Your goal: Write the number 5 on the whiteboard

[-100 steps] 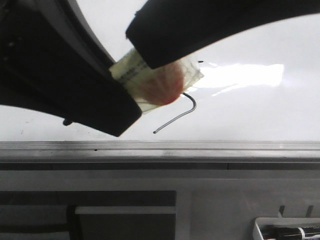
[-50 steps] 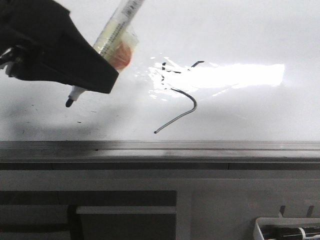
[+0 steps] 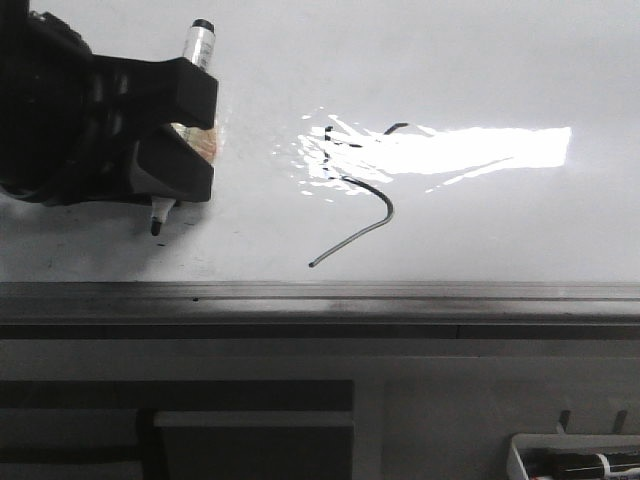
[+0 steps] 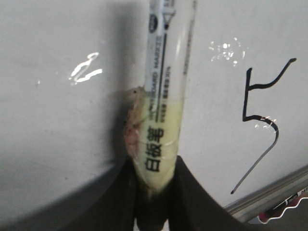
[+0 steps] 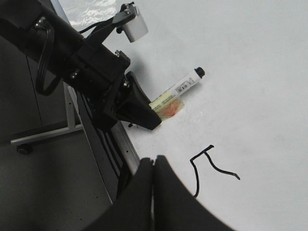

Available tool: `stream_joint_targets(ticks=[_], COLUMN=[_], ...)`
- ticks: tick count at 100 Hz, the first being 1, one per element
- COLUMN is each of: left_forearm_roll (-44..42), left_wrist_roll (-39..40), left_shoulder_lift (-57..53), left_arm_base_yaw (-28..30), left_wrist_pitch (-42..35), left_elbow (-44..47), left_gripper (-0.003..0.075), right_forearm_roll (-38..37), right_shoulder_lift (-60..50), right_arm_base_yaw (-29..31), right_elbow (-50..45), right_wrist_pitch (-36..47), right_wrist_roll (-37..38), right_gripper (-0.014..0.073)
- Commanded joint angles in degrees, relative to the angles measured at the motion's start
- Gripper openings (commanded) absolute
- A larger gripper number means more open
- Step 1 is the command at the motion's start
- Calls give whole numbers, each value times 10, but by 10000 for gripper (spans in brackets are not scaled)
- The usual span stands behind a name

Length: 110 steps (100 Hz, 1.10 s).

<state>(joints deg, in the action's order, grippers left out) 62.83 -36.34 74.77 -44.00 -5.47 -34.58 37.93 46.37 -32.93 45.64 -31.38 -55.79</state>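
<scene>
The number 5 (image 3: 362, 190) is a thin black marker line on the whiteboard (image 3: 500, 230), partly washed out by glare. It also shows in the left wrist view (image 4: 260, 115) and the right wrist view (image 5: 207, 163). My left gripper (image 3: 195, 135) is shut on a whiteboard marker (image 3: 200, 45) with a yellowish taped barrel (image 4: 161, 120). It holds the marker to the left of the 5, with the black tip (image 3: 155, 228) pointing down close to the board; I cannot tell if it touches. My right gripper (image 5: 154, 161) is shut and empty, above the board's near edge beside the 5.
A grey metal edge rail (image 3: 400, 293) runs along the board's near side. A small white tray (image 3: 575, 462) with markers sits at the lower right below the board. The left arm's black body and cables (image 5: 72, 57) hang over the board's edge.
My left gripper has moved left, off the 5, which is now fully uncovered. The marker has swung so that its tip points down near the board.
</scene>
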Motion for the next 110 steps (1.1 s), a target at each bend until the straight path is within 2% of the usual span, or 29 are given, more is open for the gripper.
stream_joint_targets(ticks=[1, 33, 55, 85, 102, 110], left_forearm_roll=[27, 56, 56, 57, 57, 57], left_wrist_roll=[4, 4, 4, 4, 4, 4], left_shoulder_lift=[21, 34, 34, 34, 34, 34], left_arm_base_yaw=[4, 4, 4, 4, 4, 4], left_wrist_pitch=[-59, -88, -91, -91, -99, -101], left_elbow=[-8, -8, -8, -8, -8, -8], left_gripper=[-20, -3, 229, 278, 513, 561], right_forearm_roll=[16, 17, 17, 19, 20, 20], right_shoulder_lift=[-1, 0, 0, 0, 0, 0], right_arm_base_yaw=[4, 4, 4, 4, 4, 4], right_elbow=[20, 15, 15, 15, 15, 15], right_wrist_pitch=[29, 28, 28, 28, 28, 28], right_wrist_roll=[5, 9, 10, 10, 10, 10], right_gripper=[-58, -58, -58, -58, -58, -58])
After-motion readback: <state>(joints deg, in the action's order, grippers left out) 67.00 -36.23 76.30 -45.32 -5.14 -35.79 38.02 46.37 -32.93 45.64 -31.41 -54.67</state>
